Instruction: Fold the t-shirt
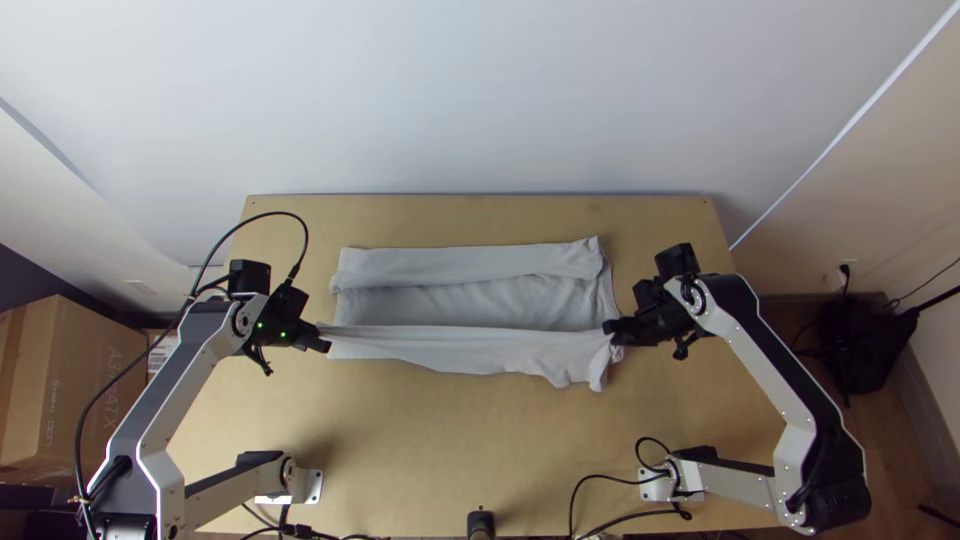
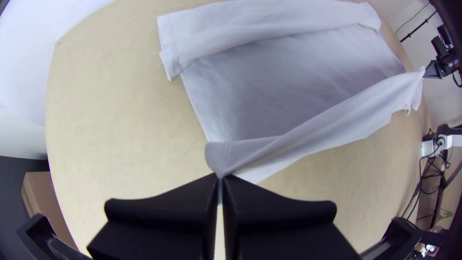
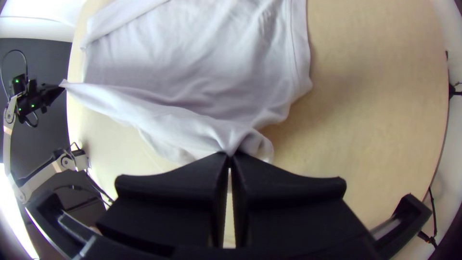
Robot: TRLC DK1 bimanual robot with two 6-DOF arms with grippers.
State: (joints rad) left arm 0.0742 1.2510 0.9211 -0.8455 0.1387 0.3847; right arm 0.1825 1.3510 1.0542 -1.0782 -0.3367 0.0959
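My left gripper [image 2: 221,176] and right gripper [image 3: 230,154] pinch the t-shirt's [image 1: 450,305] near edge, taut. Uneven pull could slip a corner; sag toward my right may crease.

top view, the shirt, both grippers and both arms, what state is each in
White cloth t-shirt: far part folded over in a strip, middle spread, near part drawn taut between the grippers
Left flat-fingered black gripper: shut on the near part's left end
Right flat-fingered black gripper: shut on its right end
Silver-grey left arm: bent
Silver-grey right arm: bent
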